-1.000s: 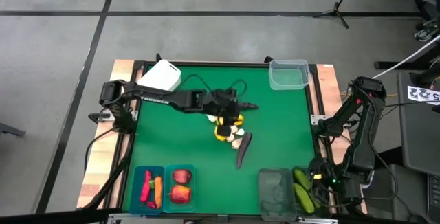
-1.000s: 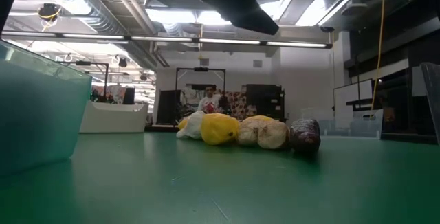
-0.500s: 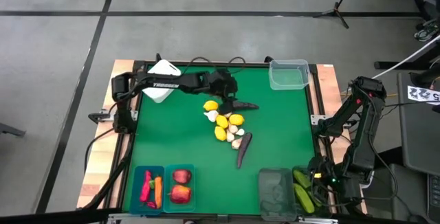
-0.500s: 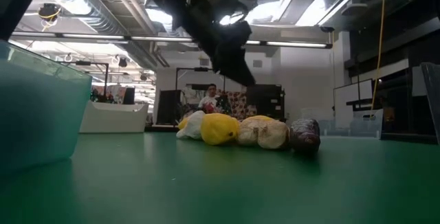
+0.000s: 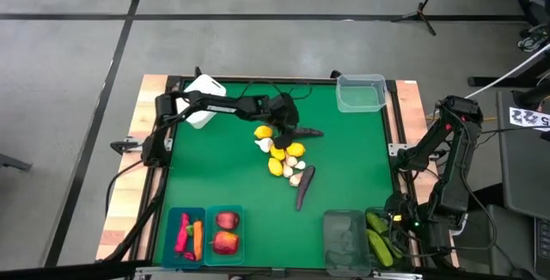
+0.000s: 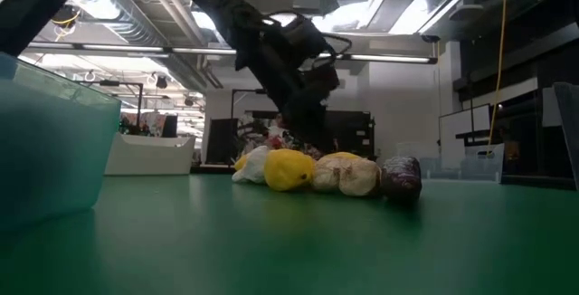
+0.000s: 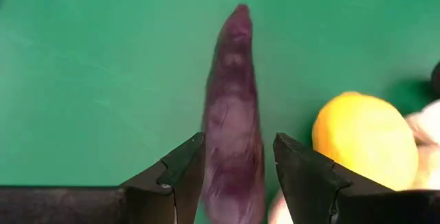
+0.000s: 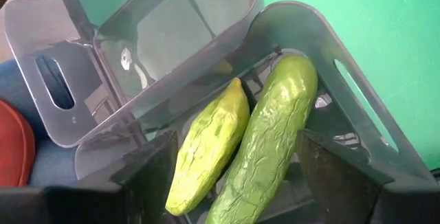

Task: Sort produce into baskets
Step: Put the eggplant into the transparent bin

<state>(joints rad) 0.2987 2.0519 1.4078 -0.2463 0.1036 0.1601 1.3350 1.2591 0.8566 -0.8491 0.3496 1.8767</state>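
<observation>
My left gripper (image 5: pixel 290 127) is low over the far side of a pile of yellow lemons and white garlic bulbs (image 5: pixel 284 153). It is open, with one finger on each side of the thick end of a dark purple eggplant (image 7: pixel 234 114) that lies on the green mat (image 5: pixel 308 131). A lemon (image 7: pixel 357 138) lies just beside it. A second eggplant (image 5: pixel 304 185) lies at the pile's near side. My right gripper (image 8: pixel 240 172) is open above two green cucumbers (image 8: pixel 268 141) that lie in a dark-tinted basket (image 5: pixel 378 237) at the near right. My left gripper comes at the eggplant from above, its fingers (image 7: pixel 180 176) along the two sides of the thick end (image 7: pixel 230 183). I cannot tell whether they touch it. The eggplant lies flat on the mat.
Two teal baskets (image 5: pixel 185 213) at the near left hold red peppers, a carrot and apples. A second dark-tinted basket (image 5: pixel 344 237) stands beside the cucumbers. A clear tub (image 5: pixel 361 93) is at the far right, and a white box (image 5: pixel 204 100) at the far left.
My left gripper has drawn back from above the pile toward the far edge. It has then come down at the eggplant on the pile's far side. The produce has stayed where it was.
</observation>
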